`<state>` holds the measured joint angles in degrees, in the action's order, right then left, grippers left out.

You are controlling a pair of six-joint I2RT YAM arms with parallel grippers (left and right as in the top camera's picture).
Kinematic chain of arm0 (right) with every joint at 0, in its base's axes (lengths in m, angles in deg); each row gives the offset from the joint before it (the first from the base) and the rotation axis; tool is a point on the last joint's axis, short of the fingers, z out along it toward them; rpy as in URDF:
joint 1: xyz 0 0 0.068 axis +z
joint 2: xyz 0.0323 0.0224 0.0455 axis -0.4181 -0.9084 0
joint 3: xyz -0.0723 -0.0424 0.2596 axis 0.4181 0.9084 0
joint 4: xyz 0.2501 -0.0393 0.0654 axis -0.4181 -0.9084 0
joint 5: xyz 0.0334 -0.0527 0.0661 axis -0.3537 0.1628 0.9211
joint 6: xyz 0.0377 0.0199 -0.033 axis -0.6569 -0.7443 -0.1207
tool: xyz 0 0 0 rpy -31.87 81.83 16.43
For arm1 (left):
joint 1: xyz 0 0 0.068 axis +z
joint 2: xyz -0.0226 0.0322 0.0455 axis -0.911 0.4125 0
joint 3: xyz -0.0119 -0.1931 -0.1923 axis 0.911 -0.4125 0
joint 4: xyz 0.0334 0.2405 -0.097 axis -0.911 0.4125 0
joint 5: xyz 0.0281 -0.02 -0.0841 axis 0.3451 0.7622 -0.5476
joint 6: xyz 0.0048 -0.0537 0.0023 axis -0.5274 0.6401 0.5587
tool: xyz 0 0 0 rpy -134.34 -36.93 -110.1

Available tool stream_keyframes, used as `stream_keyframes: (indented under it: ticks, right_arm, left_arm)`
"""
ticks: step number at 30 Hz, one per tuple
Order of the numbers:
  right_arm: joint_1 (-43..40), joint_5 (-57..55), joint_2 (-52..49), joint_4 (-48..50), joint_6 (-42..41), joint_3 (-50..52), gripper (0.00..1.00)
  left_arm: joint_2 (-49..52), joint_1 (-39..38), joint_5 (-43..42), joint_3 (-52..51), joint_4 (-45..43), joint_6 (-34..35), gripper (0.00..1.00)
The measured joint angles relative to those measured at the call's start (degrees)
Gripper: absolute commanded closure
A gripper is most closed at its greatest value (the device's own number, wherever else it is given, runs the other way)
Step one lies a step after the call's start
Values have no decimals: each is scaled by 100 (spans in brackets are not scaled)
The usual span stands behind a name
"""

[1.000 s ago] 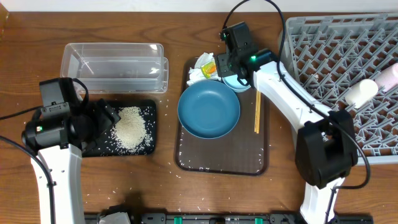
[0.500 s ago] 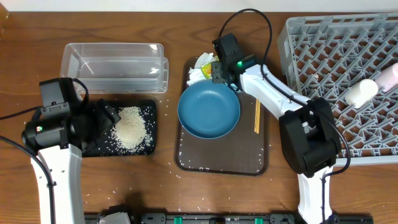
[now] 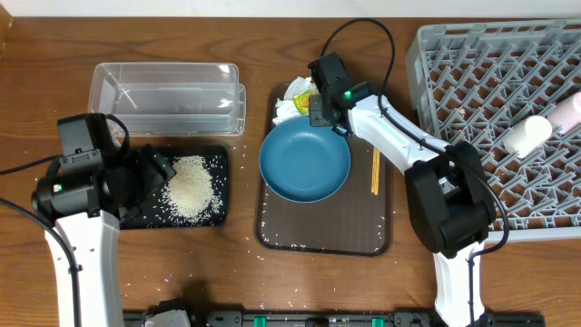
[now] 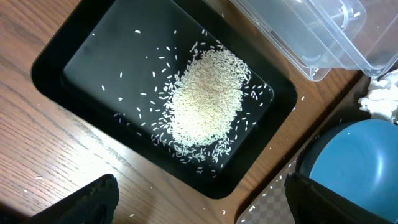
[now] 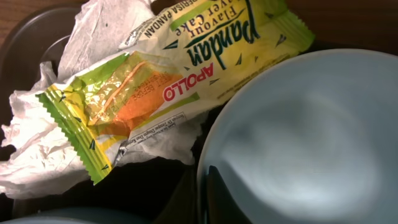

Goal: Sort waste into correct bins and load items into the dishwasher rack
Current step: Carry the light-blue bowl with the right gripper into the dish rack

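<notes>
Two lines of print stand out on the small yellow-green snack wrapper (image 5: 168, 81) in the right wrist view: "APOLLO" in red on a pale band and, in dark green script, "Pandan Flavour Cake", all seen upside down. A row of small capitals near its edge ends in "PANDAN", and the finer lettering is too small to read. The wrapper lies across the crumpled white paper napkin (image 5: 37, 155), and one edge is just beside the rim of the small light-blue bowl (image 5: 292, 137), which fills the right of that view. From overhead, the right end effector (image 3: 318, 104) hangs over this cluster at the far end of the dark brown rectangular serving tray (image 3: 324, 227), hiding the small bowl; whether its fingers are parted or clenched I cannot tell. The large blue round bowl (image 3: 305, 162) sits on the same tray, just nearer than the cluster, with the wooden chopsticks (image 3: 375, 171) lying on the tray to its right. The left end effector (image 4: 205, 202) has its fingers spread wide, grasping nothing, above one edge of the shallow black rectangular tray (image 4: 74, 68). A heap of loose white rice grains (image 4: 205, 106) lies in that tray with strays around it, and more grains dot the serving tray and the wooden counter (image 3: 182, 272). The clear plastic rectangular tub (image 3: 168, 98) stands just beyond the black tray. On the large square grey plastic lattice rack (image 3: 472, 73) at the right lie a small white cup (image 3: 526, 134) and a small pink cup (image 3: 570, 111).
</notes>
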<state>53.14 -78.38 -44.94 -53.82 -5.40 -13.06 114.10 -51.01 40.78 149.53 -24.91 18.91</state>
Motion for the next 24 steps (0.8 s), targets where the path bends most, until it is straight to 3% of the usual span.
stream_keyframes:
  ticks: [8, 13, 20, 24]
  right_arm:
    - [-37, 13, 116, -223, -7, -81, 99]
    - [-422, 251, 841, -494, 37, -328, 99]
    - [-2149, 1182, 2546, -745, 319, -649, 99]
    - [-3283, 2170, 2863, -763, 621, -693, 99]
  left_arm:
    - [0, 0, 0, 0, 0, 0, 12]
    - [0, 0, 0, 0, 0, 0, 12]
    - [0, 0, 0, 0, 0, 0, 12]
    - [0, 0, 0, 0, 0, 0, 12]
